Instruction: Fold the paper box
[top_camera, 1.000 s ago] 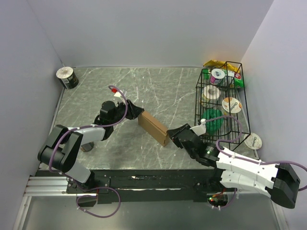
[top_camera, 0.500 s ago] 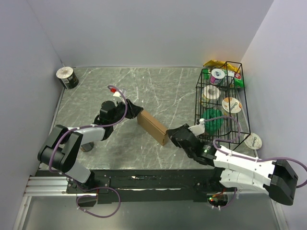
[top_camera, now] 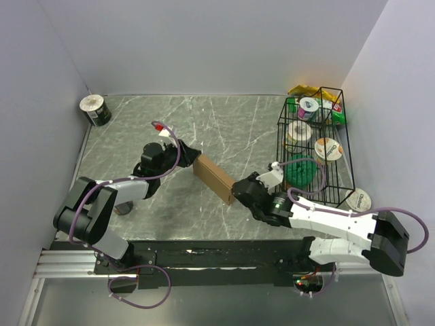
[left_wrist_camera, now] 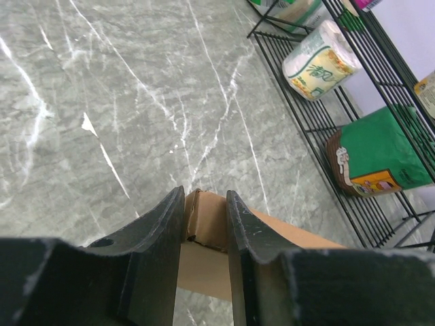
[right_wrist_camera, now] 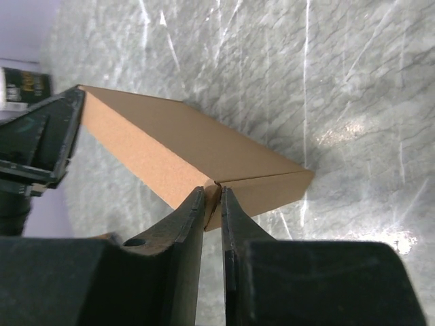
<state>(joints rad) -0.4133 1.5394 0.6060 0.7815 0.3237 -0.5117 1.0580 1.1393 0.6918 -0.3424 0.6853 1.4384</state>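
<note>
Paper box (top_camera: 214, 178): a thin brown rectangular form near the middle of the tabletop, a little toward the near edge. Its long axis runs diagonally from far-left to near-right.

Left gripper (left_wrist_camera: 206, 217): clamped on the box's left end, with the cardboard end seated between both fingers.

Right gripper (right_wrist_camera: 212, 204): pinching the right end, jaws almost together on a thin edge where two panels meet.

The box appears to be held up on edge. Whether its lower edge touches the table (top_camera: 224, 122) is unclear from the top view.

Black wire basket (top_camera: 280, 146): holds packaged goods and stands along the right edge, apart from the box.

Can (top_camera: 95, 110): in the far left corner.
</note>
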